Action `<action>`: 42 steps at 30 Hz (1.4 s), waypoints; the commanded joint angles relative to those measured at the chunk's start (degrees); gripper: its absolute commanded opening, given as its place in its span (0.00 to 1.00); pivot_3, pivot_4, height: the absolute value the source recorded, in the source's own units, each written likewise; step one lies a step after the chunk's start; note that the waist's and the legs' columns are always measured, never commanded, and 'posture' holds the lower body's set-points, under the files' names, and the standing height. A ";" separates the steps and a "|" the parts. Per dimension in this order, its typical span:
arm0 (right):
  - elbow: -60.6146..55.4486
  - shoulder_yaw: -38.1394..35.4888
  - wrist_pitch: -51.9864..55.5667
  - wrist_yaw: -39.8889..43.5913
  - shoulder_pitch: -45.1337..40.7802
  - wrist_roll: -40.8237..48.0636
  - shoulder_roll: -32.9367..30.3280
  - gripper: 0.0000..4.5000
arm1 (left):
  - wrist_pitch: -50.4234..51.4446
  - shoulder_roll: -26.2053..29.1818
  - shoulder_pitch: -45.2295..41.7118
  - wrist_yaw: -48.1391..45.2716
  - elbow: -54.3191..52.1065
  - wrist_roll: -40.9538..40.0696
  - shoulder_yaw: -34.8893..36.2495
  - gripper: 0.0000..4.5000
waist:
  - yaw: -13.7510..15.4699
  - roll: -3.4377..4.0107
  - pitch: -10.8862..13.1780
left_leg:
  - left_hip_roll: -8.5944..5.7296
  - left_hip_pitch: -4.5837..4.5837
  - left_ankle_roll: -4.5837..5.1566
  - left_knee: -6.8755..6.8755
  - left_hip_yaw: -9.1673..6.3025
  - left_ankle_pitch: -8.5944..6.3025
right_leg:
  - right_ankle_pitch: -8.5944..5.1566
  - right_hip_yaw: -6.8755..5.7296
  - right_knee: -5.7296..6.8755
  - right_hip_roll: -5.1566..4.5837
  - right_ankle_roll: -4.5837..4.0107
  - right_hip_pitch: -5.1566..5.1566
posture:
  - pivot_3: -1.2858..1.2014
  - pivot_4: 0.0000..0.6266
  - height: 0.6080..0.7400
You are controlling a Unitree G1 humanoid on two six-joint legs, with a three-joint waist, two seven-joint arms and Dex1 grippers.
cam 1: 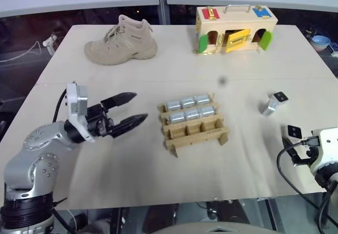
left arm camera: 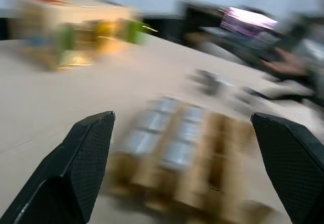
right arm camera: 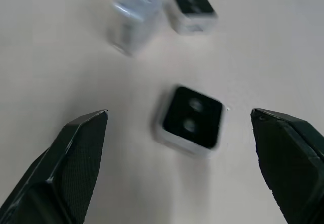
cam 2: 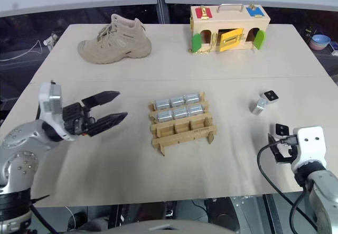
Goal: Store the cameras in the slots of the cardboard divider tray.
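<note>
Left eye view, cardboard divider tray (cam 1: 194,125), seemingly six cameras (cam 1: 188,108)

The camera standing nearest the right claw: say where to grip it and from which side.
Grip the camera across its silver side walls, just below the black face. It stands on end with that face upward, so coming down from above looks best. The open right claw already straddles it. Two more cameras lie beyond, apart from it.
</note>
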 commanded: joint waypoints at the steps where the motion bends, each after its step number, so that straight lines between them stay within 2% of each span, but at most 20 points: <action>1: -1.01 -2.97 7.14 -2.45 -4.10 3.85 1.24 1.00 | -1.47 2.85 -0.57 -7.25 -1.81 -0.04 -1.71 0.99 | 0.01 0.01 0.00 | 0.00 -0.02 0.00 0.00 0.02 0.00 | -0.01 0.03 0.00 0.01 0.02 -0.03 | 0.52 0.24 1.00; 8: 1.12 -4.22 18.59 -8.31 -12.19 4.80 3.47 1.00 | -2.11 3.90 -1.52 -8.54 -2.55 0.48 -2.44 0.99 | -0.09 0.02 0.01 | 0.03 -0.03 0.01 0.01 -0.01 0.00 | -0.12 0.06 0.01 0.09 0.20 -0.03 | 0.52 0.24 1.00; 15: 3.05 -3.24 22.73 -11.02 -14.81 2.97 3.68 1.00 | -0.84 3.79 -2.58 -7.39 -4.07 -0.42 -2.81 0.99 | -0.31 0.01 0.01 | 0.01 -0.09 0.02 0.01 -0.03 0.00 | -0.11 0.09 0.00 0.10 0.20 -0.04 | 0.52 0.24 1.00; 18: 3.52 -3.26 22.29 -11.05 -15.42 2.90 3.98 0.83 | -0.05 3.79 -3.51 -7.50 -4.68 -1.03 -3.47 1.00 | -0.51 0.01 0.01 | 0.02 -0.08 0.02 0.01 -0.03 0.00 | -0.12 0.09 0.00 0.13 0.21 -0.04 | 0.52 0.24 1.00; 21: 3.66 -2.80 21.35 -10.77 -15.26 2.47 3.53 0.49 | 0.53 3.98 -4.38 -7.75 -5.34 -1.50 -4.42 1.00 | -0.75 0.01 0.01 | 0.02 -0.08 0.02 0.01 -0.03 0.00 | -0.11 0.10 0.00 0.13 0.22 -0.04 | 0.52 0.24 1.00; 22: 3.64 -2.48 20.83 -10.54 -15.03 2.21 3.23 0.40 | 0.71 3.89 -4.76 -7.45 -5.50 -1.49 -4.77 1.00 | -0.82 0.01 0.01 | 0.02 -0.08 0.02 0.01 -0.03 0.00 | -0.11 0.11 0.00 0.13 0.22 -0.04 | 0.52 0.24 1.00; 24: 3.02 -1.10 18.93 -9.55 -13.75 1.31 2.06 0.38 | 2.22 3.69 -5.49 -5.86 -6.13 -1.96 -5.41 1.00 | -0.89 0.02 0.01 | 0.02 -0.09 0.02 0.01 -0.03 0.00 | -0.11 0.11 0.00 0.13 0.22 -0.04 | 0.52 0.24 1.00; 28: -1.69 5.29 4.57 -2.49 -7.70 -3.72 -5.64 0.38 | 14.43 0.92 -10.97 8.59 -7.40 -13.47 -5.81 1.00 | -0.82 0.03 0.03 | 0.01 -0.13 0.03 0.04 -0.11 0.00 | -0.11 0.10 0.01 0.12 0.24 -0.03 | 0.52 0.24 1.00; 32: -7.00 9.62 -8.49 5.41 -3.70 -6.88 -12.86 0.38 | 29.21 1.28 -19.38 22.54 -4.34 -32.09 -9.75 1.00 | -1.07 -0.03 0.04 | 0.02 -0.12 0.03 0.12 -0.15 0.00 | 0.02 0.08 0.05 0.14 0.49 -0.02 | 0.52 0.24 1.00; 34: -11.19 12.09 -13.28 9.03 -3.89 -7.33 -15.63 0.38 | 34.45 -1.51 -26.10 32.78 1.82 -42.06 -14.78 1.00 | -1.04 -0.05 0.03 | 0.05 -0.10 0.03 0.14 -0.24 0.00 | 0.02 0.05 0.04 0.22 0.50 0.02 | 0.52 0.24 1.00; 37: -13.84 15.22 -16.71 11.73 -7.58 -7.83 -17.93 0.38 | 39.20 -5.19 -31.61 42.15 7.57 -45.49 -20.18 1.00 | -1.02 -0.07 0.04 | 0.00 -0.04 0.03 0.20 -0.31 0.01 | 0.03 0.04 0.13 0.24 0.50 0.07 | 0.52 0.24 1.00; 40: -14.17 19.26 -18.85 13.90 -14.10 -9.21 -20.09 0.38 | 40.55 -10.08 -35.61 49.69 14.07 -50.58 -22.85 1.00 | -1.17 -0.13 0.07 | -0.16 0.03 0.02 0.23 -0.27 0.01 | 0.03 0.12 0.13 0.25 0.49 0.13 | 0.52 0.24 1.00; 42: -13.89 21.48 -19.10 14.89 -18.51 -9.50 -20.73 0.38 | 42.03 -12.45 -38.00 52.76 17.85 -51.27 -24.12 1.00 | -0.96 -0.14 0.08 | -0.17 0.01 0.02 0.24 -0.32 0.01 | 0.04 0.06 0.14 0.25 0.47 0.12 | 0.52 0.24 1.00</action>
